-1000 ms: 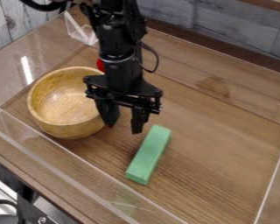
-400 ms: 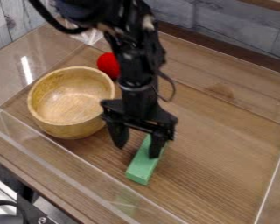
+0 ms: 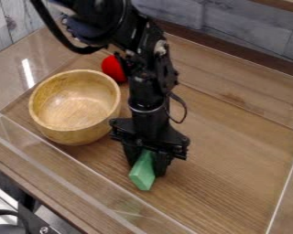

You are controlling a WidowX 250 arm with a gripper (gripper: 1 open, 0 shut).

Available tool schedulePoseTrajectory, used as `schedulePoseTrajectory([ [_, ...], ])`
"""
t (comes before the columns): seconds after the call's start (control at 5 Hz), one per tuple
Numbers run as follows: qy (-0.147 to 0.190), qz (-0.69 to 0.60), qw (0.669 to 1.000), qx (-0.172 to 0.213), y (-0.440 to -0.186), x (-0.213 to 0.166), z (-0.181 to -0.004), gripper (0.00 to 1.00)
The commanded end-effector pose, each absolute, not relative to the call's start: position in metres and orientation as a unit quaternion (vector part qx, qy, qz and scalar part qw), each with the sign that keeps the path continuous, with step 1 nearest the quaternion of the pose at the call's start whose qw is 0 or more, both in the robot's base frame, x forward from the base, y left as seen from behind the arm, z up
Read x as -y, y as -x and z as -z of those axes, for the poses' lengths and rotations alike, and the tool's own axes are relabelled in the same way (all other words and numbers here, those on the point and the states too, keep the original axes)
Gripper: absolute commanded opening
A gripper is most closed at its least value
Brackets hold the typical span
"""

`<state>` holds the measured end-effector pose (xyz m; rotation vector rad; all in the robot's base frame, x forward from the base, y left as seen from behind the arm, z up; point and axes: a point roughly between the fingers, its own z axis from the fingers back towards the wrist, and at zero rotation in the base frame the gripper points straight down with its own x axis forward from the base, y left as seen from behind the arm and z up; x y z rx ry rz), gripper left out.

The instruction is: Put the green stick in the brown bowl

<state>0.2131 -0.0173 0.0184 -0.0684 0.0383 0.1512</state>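
— Where's the flat light-green block?
— On the brown wooden tabletop [image 3: 229, 142], one block [image 3: 143, 172], partly beneath the black metal claw [image 3: 149, 154]. I can't tell whether the claw grips it.
— Anything else?
— One round light-brown wooden bowl [image 3: 76, 108], one red round toy [image 3: 113, 68].

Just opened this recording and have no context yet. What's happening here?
A single robot arm has its claw down over the green stick on the table, with the fingers around the stick's upper part. It appears to be taking hold, though the view doesn't settle whether the grip is firm. The stick is not yet in the brown bowl, which sits beside the arm. A red object lies behind the bowl.
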Motion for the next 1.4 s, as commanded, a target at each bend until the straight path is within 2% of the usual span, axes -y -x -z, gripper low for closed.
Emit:
schedulePoseTrajectory([
  [0.0,0.040,-0.087,0.995,0.005,-0.220,0.008,-0.035,0.00],
  [0.6,0.047,-0.142,0.988,0.025,-0.233,-0.026,-0.078,0.00],
  [1.0,0.041,-0.116,0.992,0.026,-0.232,-0.051,-0.091,0.00],
  [1.2,0.040,-0.130,0.990,0.026,-0.231,-0.064,-0.084,0.00],
])
